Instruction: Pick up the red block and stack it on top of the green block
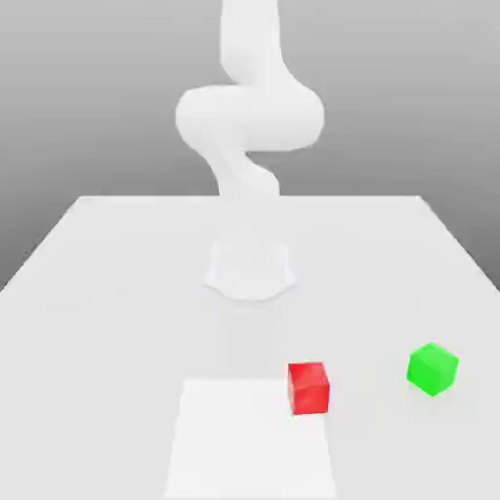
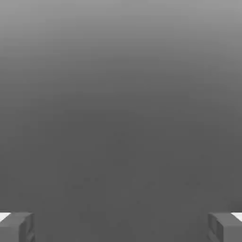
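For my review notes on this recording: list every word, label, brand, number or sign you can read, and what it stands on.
There are none: no text or sign can be read on the red block, the green block, the white arm or the table.

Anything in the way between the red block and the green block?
Nothing visible stands between them: the red block and the green block sit apart on the table, with bare surface between.
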`<state>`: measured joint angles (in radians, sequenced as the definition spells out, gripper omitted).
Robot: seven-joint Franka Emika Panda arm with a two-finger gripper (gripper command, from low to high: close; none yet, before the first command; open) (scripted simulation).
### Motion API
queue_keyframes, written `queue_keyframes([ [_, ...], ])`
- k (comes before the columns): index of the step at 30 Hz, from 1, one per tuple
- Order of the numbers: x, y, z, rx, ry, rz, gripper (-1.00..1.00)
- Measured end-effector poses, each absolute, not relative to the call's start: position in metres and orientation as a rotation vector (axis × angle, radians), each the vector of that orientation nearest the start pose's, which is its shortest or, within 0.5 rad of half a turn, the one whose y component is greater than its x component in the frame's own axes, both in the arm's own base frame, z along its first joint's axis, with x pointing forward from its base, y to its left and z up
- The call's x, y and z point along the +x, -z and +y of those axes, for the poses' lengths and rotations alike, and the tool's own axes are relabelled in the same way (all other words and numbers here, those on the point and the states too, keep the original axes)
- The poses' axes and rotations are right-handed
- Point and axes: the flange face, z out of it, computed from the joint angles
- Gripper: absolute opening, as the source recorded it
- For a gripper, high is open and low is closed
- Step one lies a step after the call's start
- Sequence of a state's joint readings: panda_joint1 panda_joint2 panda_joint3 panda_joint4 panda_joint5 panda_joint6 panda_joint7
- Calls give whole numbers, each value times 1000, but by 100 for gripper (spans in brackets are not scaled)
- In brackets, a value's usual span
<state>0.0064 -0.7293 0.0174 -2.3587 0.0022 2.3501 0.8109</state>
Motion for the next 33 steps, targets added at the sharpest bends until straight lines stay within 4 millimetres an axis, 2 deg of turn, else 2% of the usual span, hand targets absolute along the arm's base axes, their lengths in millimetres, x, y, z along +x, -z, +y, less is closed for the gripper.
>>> queue_keyframes([
  [4,414,-562,31,-2613,758,1054,0],
  [6,424,-512,41,-2666,666,1060,0],
  [9,427,-437,53,-2741,523,1067,0],
  [13,410,-336,68,-2837,315,1073,0],
  [17,364,-234,79,-2930,69,1072,0],
  [18,356,-217,81,-2943,35,1069,0],
  [24,349,-156,82,-2952,0,1072,0],
  [25,348,-148,81,-2953,0,1071,-100],
  [31,347,-144,82,-2953,1,1069,-100],
  [33,348,-152,82,-2953,1,1071,-100],
])
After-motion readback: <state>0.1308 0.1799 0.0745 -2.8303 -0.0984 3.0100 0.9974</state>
